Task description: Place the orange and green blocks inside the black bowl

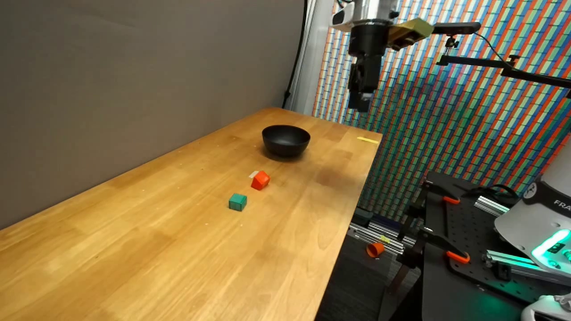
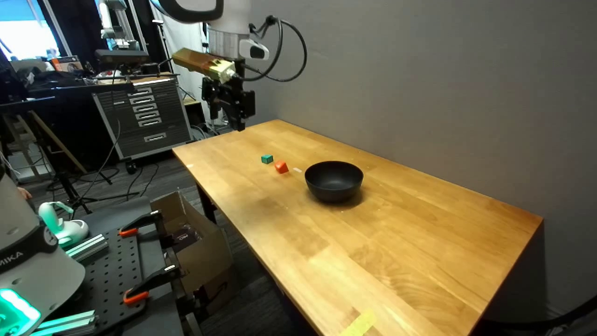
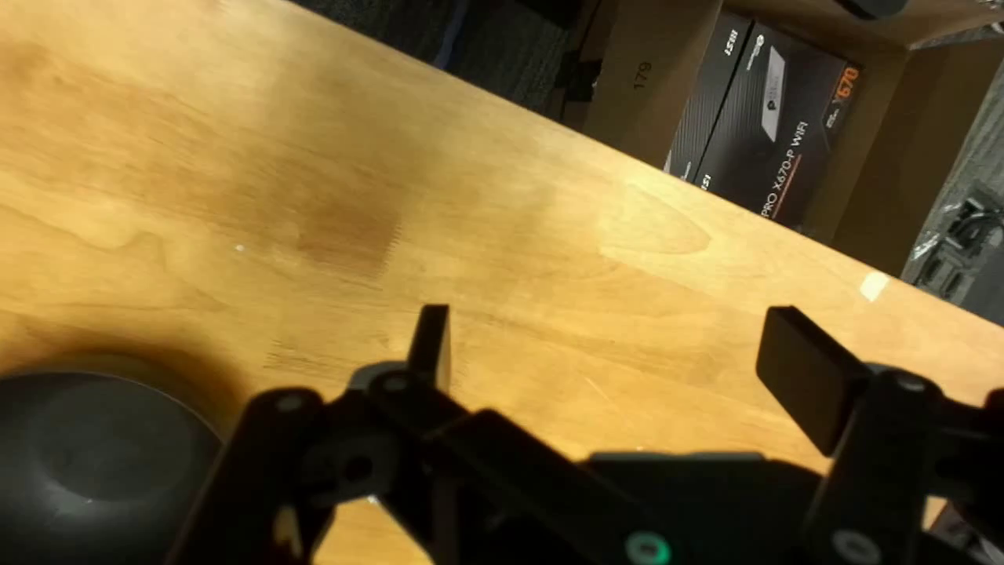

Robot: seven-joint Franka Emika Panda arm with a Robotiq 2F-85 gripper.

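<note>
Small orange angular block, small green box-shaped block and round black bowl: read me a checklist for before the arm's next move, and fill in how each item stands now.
1. Round black bowl upright on the light wooden table: ok.
2. Small green box-shaped block on the table, outside the bowl: ok.
3. Small orange angular block on the table: ok, it lies between the green block and the bowl.
4. End effector open: ok, its fingers stand apart in the wrist view.
5. Either block visible in the wrist view: not ok, neither can be made out.
6. End effector's exact height: cannot tell.
</note>
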